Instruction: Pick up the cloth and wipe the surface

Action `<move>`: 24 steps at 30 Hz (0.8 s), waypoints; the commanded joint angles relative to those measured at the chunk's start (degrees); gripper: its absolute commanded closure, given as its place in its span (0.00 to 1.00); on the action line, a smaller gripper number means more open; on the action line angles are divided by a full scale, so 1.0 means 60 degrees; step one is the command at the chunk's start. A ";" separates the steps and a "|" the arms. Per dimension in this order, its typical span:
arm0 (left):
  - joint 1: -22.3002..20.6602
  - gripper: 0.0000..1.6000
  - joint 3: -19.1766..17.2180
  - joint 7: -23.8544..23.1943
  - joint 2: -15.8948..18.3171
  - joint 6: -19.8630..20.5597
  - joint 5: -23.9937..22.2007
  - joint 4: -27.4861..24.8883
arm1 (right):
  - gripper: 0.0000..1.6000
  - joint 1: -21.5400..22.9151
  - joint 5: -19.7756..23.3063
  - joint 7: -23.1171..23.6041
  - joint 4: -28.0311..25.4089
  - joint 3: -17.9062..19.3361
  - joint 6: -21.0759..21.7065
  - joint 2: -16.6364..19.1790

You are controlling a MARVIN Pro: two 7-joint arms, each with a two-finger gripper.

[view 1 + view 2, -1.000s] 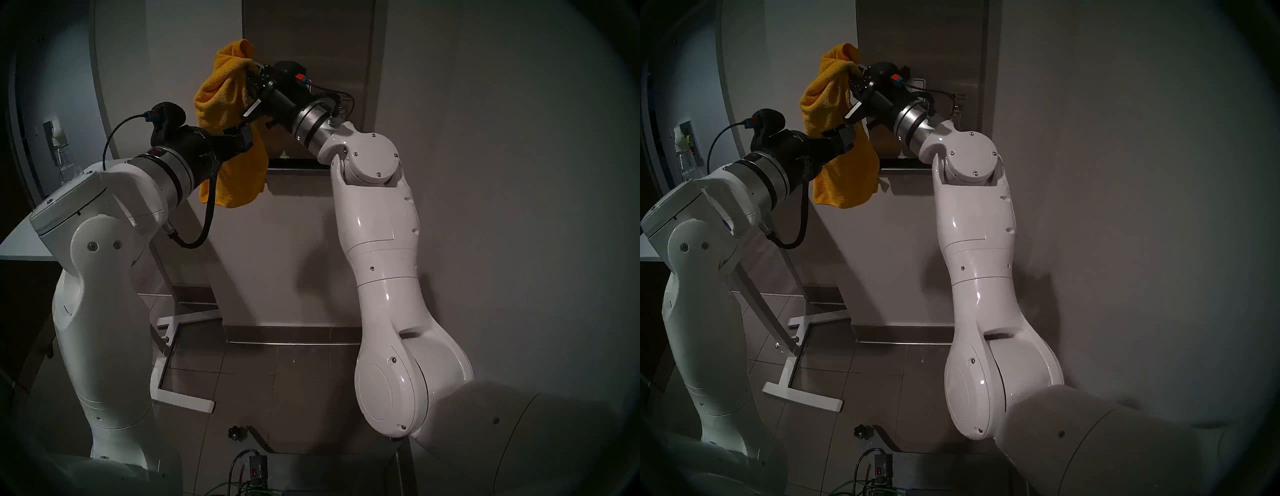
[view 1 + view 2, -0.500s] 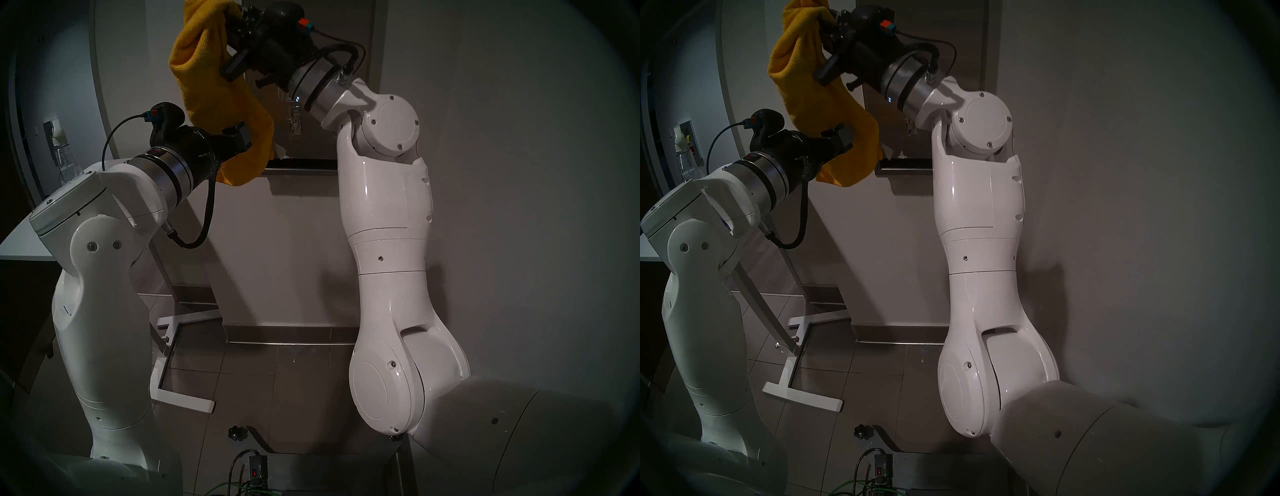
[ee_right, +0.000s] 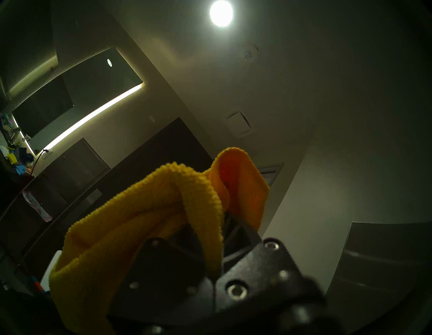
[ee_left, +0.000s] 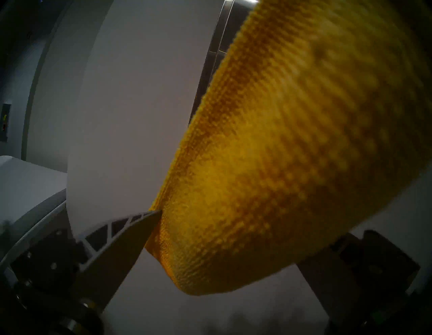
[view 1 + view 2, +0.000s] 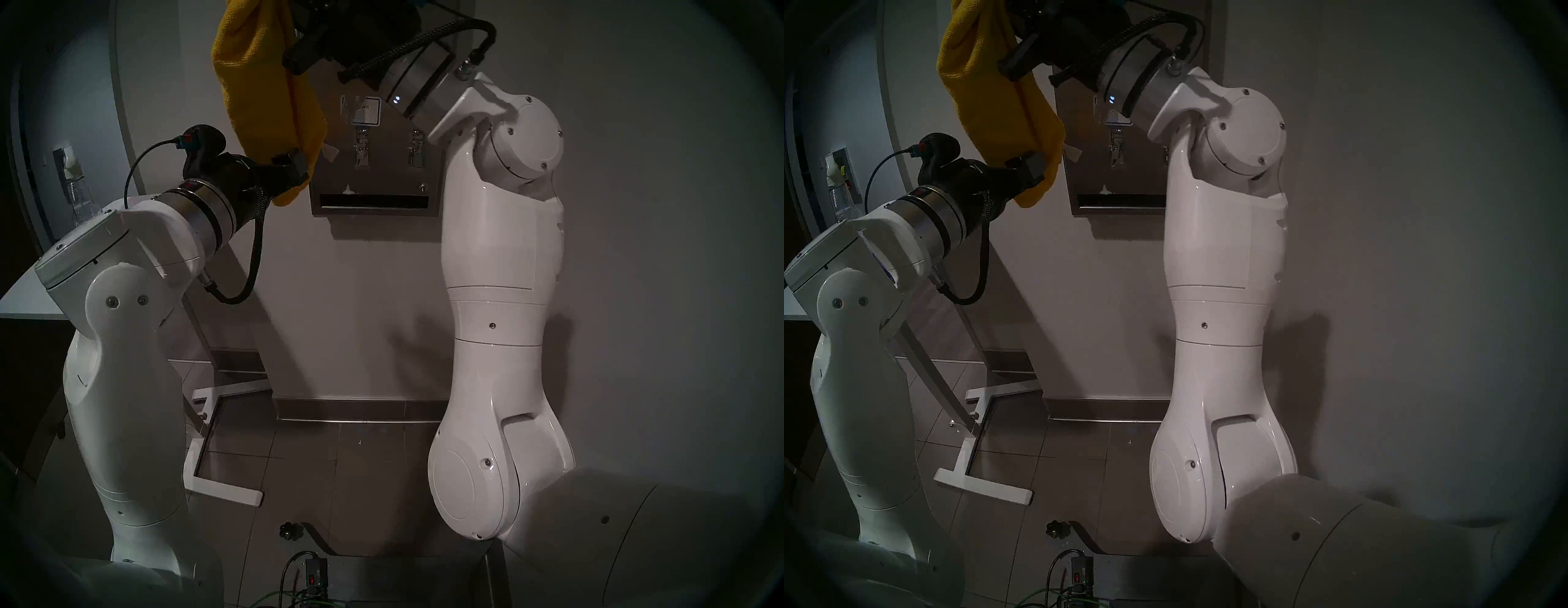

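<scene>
Right gripper (image 3: 217, 236) clamped on cloth (image 5: 263, 85), risen to frame top; dispenser front (image 5: 373, 170) uncovered, unwiped. Left gripper (image 4: 233, 245) spread wide, empty.

The mustard-yellow microfibre cloth (image 5: 267, 85) looks soft, w/ rough knobby weave, matt. The tall brushed stainless-steel dispenser front (image 5: 382, 178) is metal, dull satin sheen; its white label (image 5: 365, 111) looks like smooth paper or plastic. The white arm shells (image 5: 500, 237) are glossy smooth plastic, the wrist rings (image 5: 208, 212) polished metal. The black left claw (image 5: 297, 167) seems matt plastic. Floor tiles (image 5: 339, 458) are smooth, approx. semi-matt.
</scene>
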 commanded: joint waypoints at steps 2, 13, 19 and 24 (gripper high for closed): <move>-0.0320 0.00 0.0003 -0.0020 -0.0004 -0.0113 0.0011 -0.0216 | 1.00 -0.1169 0.0003 0.0368 -0.1118 -0.0327 0.1381 0.0349; -0.0405 0.00 0.0122 0.0035 0.0199 -0.0122 0.0231 -0.0216 | 1.00 -0.1745 -0.0174 0.0396 -0.2431 -0.1205 0.3251 0.0792; -0.0487 1.00 0.0369 -0.0013 0.0510 -0.0290 0.0616 -0.0216 | 1.00 -0.1928 -0.0400 0.0128 -0.2979 -0.1503 0.4405 0.0938; -0.0525 1.00 0.0550 -0.0055 0.0726 -0.0411 0.0895 -0.0216 | 1.00 -0.1977 -0.0694 -0.0255 -0.3214 -0.1641 0.4995 0.0974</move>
